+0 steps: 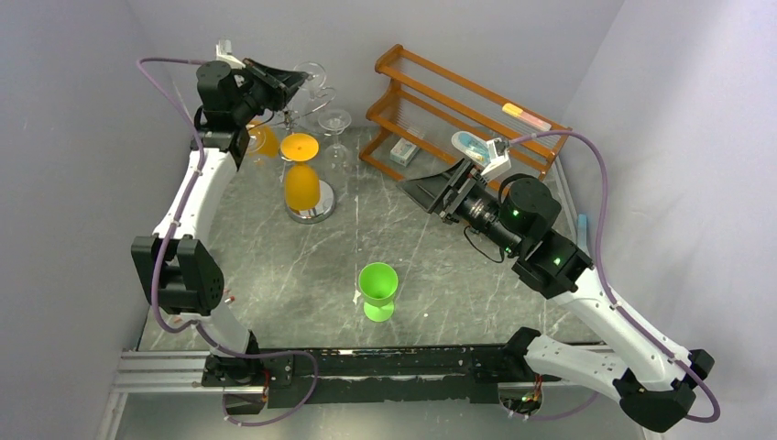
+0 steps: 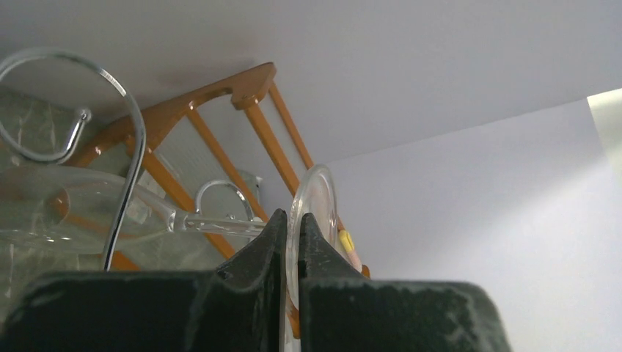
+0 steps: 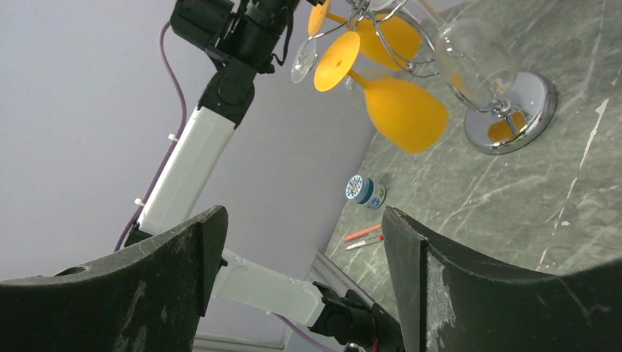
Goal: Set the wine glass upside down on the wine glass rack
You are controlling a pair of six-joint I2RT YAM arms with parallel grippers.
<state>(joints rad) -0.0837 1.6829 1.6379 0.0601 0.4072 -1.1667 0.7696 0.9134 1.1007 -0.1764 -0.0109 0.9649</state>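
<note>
My left gripper is shut on the round foot of a clear wine glass, high at the back left beside the top of the silver wire rack. In the left wrist view the fingertips pinch the foot disc. The stem runs left to the bowl, which lies sideways behind a curled rack arm. Two orange glasses and two clear glasses hang upside down on the rack. My right gripper is open and empty, right of the rack.
A green cup stands upright at the table's front middle. A brown wooden two-tier shelf stands at the back right with small items on it. The right wrist view shows a blue-and-white jar and pens by the left wall.
</note>
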